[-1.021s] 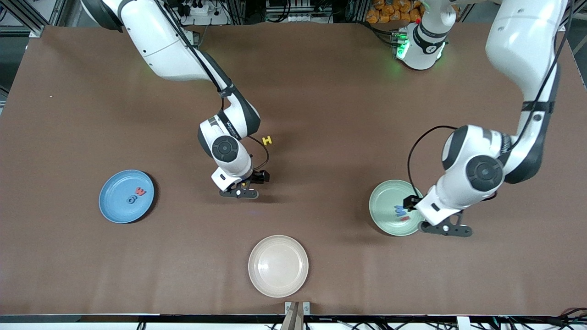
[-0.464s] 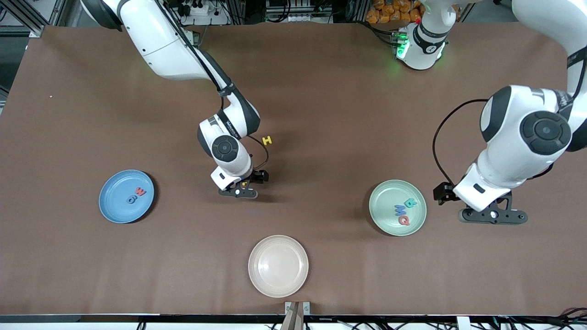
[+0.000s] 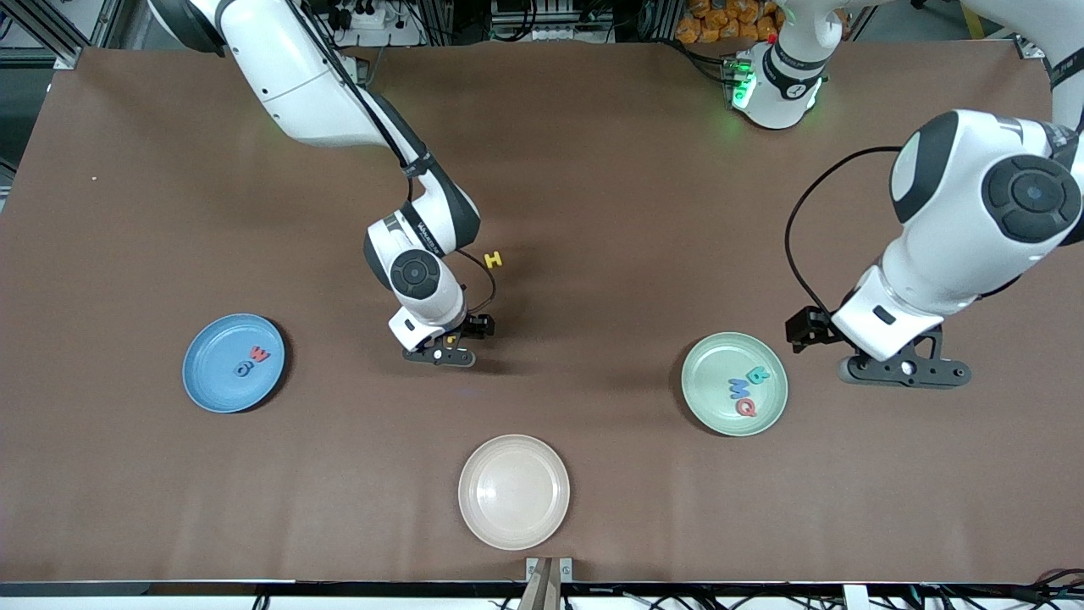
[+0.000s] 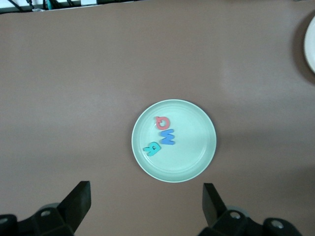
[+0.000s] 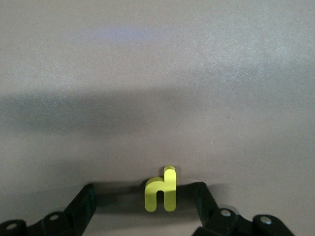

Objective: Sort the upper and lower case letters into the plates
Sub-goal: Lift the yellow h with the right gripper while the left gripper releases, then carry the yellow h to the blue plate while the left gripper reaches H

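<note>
My right gripper (image 3: 445,343) is low at the table's middle, open, its fingers either side of a small yellow lower-case h (image 5: 161,191) without touching it. A yellow H (image 3: 493,259) lies farther from the front camera. The pale green plate (image 3: 699,373) holds a teal R (image 3: 759,374), a blue M (image 3: 739,388) and a red Q (image 3: 745,407). The blue plate (image 3: 212,381) holds a red w (image 3: 259,354) and a dark blue letter (image 3: 244,368). My left gripper (image 3: 902,373) hangs open and empty beside the green plate (image 4: 192,142), toward the left arm's end.
An empty cream-beige plate (image 3: 514,525) sits near the front edge, between the two other plates. The brown table stretches bare around them. The left arm's base (image 3: 775,85) glows green at the back.
My left gripper has drawn off the green plate toward its own end of the table, uncovering the three letters there. My right gripper has stayed low around the yellow h.
</note>
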